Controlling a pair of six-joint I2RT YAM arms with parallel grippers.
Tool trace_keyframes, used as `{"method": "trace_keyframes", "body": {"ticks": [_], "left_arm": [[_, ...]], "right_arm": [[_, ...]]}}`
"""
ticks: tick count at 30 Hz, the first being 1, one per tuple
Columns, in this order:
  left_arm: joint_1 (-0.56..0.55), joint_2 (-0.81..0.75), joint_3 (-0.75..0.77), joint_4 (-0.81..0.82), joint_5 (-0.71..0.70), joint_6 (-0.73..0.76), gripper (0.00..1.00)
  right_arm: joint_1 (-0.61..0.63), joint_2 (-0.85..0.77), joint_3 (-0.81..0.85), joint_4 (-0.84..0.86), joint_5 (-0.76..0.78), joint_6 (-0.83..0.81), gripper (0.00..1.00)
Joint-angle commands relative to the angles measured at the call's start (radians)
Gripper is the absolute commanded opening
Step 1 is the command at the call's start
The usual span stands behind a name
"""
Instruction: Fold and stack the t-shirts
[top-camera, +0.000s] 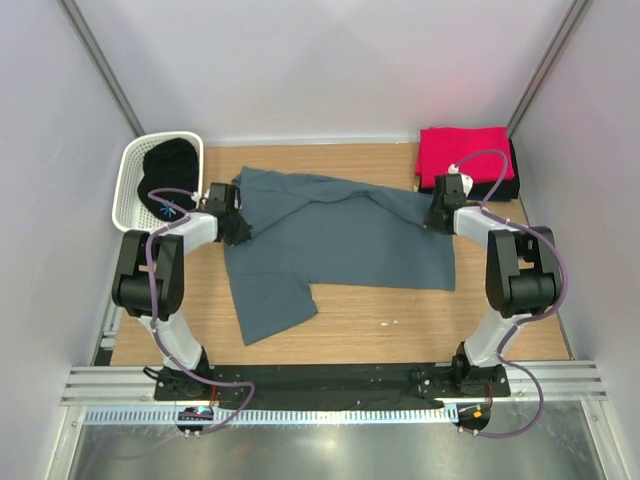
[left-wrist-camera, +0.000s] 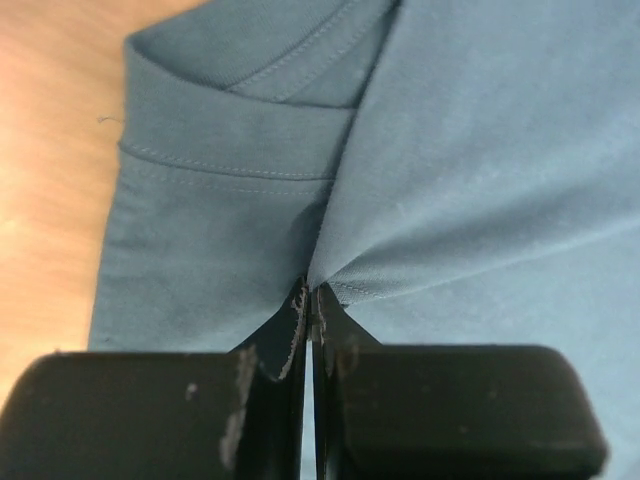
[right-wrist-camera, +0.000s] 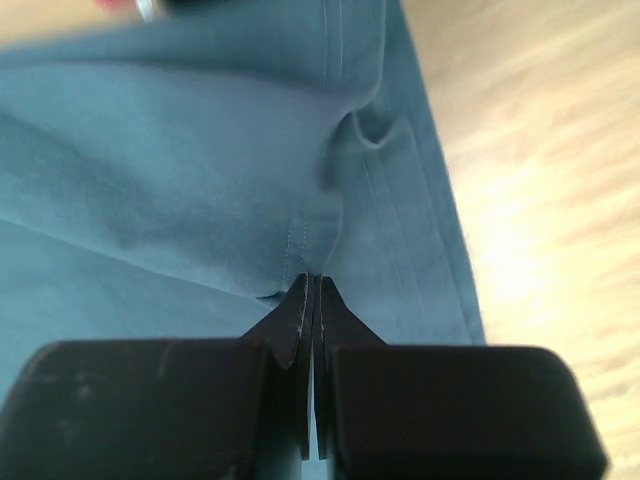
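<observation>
Evidently both pincers were clamped on the large slate blue-grey cloth t-shirt (top-camera: 340, 235), which lay spread across the middle of the wooden surface (top-camera: 400, 320). The left pincer (left-wrist-camera: 310, 305) pinched a pucker of fabric beside a stitched hem (fingers pressed tight together). The right pincer (right-wrist-camera: 313, 295) gripped near the opposite hemmed edge. A folded bright red t-shirt (top-camera: 462, 152) sat at the far right corner, and a black garment (top-camera: 168, 165) lay in the white perforated plastic basket (top-camera: 128, 175).

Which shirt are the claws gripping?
The blue-grey shirt spread across the middle; the left claw and right claw are shut on it. The red shirt lies folded far right, the black one sits in the basket.
</observation>
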Motion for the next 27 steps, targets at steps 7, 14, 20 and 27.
{"method": "trace_keyframes", "body": {"ticks": [7,14,20,27], "left_arm": [[0.001,-0.223,-0.156,-0.263,-0.227,-0.076,0.0],[0.007,-0.465,-0.232,-0.418,-0.255,-0.025,0.0],[0.007,-0.505,-0.157,-0.348,-0.189,0.033,0.0],[0.013,-0.291,0.243,-0.337,-0.237,0.188,0.0]], "right_arm": [[0.052,-0.174,-0.178,-0.083,0.061,0.085,0.01],[0.072,-0.354,-0.267,-0.205,0.063,0.113,0.01],[0.072,-0.371,-0.161,-0.196,0.152,0.056,0.01],[0.072,-0.175,0.113,-0.112,0.255,-0.027,0.01]]}}
